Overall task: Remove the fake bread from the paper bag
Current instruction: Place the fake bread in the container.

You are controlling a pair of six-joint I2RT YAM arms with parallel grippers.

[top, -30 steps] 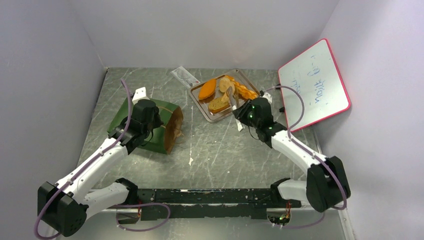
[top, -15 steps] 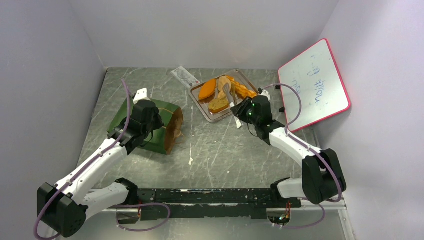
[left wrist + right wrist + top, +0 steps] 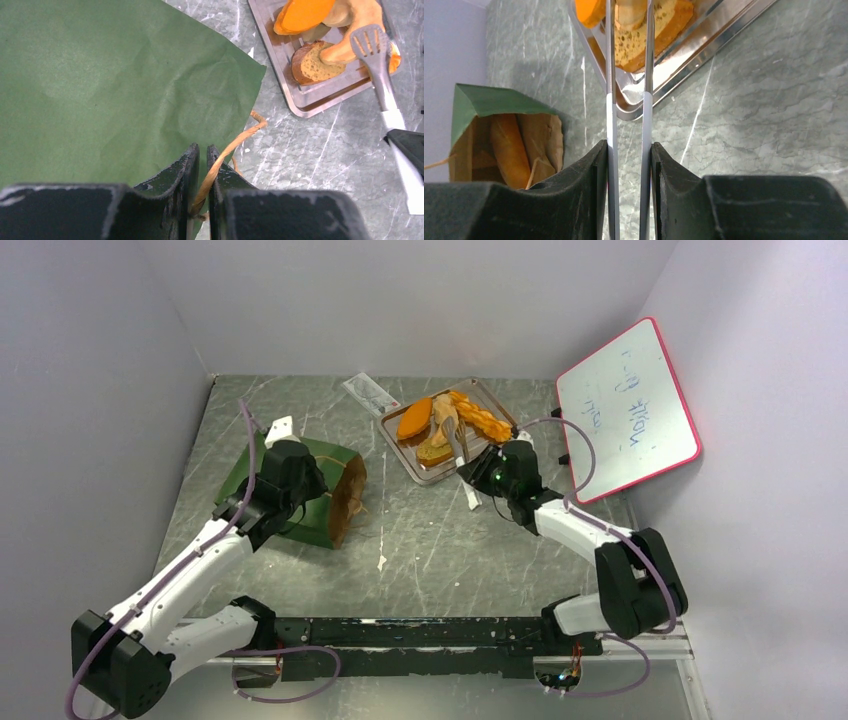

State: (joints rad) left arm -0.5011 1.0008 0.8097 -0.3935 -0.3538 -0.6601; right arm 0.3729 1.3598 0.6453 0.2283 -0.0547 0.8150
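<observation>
The dark green paper bag (image 3: 255, 465) lies on its side at the left, mouth facing right. My left gripper (image 3: 312, 490) is shut on its tan rope handle (image 3: 235, 145). One orange-brown piece of fake bread (image 3: 509, 147) shows inside the bag (image 3: 479, 100). My right gripper (image 3: 480, 472) is shut on the white handles of metal tongs (image 3: 458, 435). The tong ends (image 3: 372, 42) straddle a tan bread piece (image 3: 345, 47) over the metal tray (image 3: 402, 455). An orange loaf (image 3: 413, 418), a braided stick (image 3: 482, 416) and a slice (image 3: 437, 450) lie on the tray.
A pink-edged whiteboard (image 3: 628, 405) leans against the right wall, close to my right arm. A small clear packet (image 3: 368, 393) lies behind the tray. Grey walls close in the table on the left, back and right.
My right gripper has shifted slightly down, bringing the tongs a little lower over the tray. The left arm and the bag have hardly moved.
</observation>
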